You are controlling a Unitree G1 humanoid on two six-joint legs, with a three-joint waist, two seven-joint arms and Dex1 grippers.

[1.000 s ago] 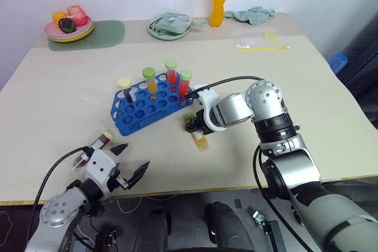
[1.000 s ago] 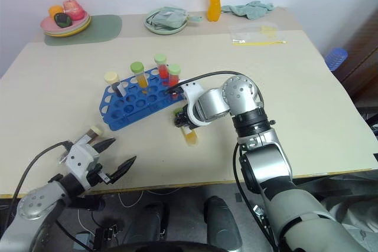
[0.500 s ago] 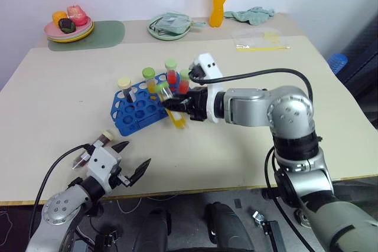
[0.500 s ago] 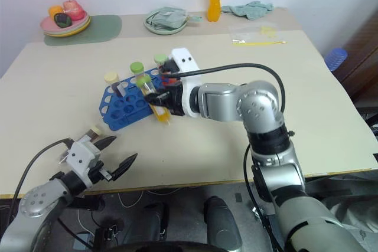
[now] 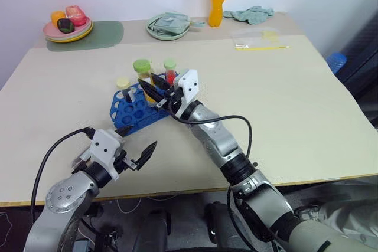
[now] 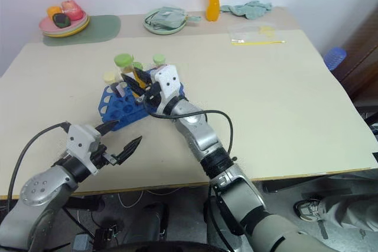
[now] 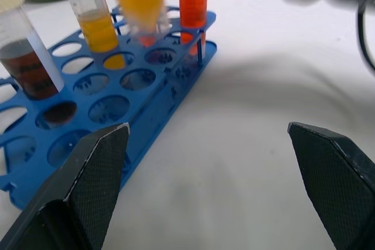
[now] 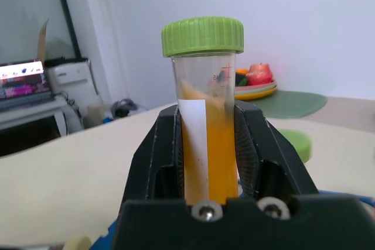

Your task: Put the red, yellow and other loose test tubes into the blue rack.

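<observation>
- The right gripper (image 8: 208,162) is clamping the yellow-liquid tube (image 8: 206,127) mid-body, upright over the blue rack (image 5: 137,110).
- Looking light, rigid and slick, it is best held below its cap.
- The left gripper (image 5: 134,154) is hanging wide open and empty at the rack's six o'clock.

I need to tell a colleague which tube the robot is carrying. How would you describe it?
Find the blue rack mid-table. Just above it, the right tool is shut on a yellow-liquid tube with a green cap. Unlike the other yellow tube standing in the rack, it is held in the air.
</observation>
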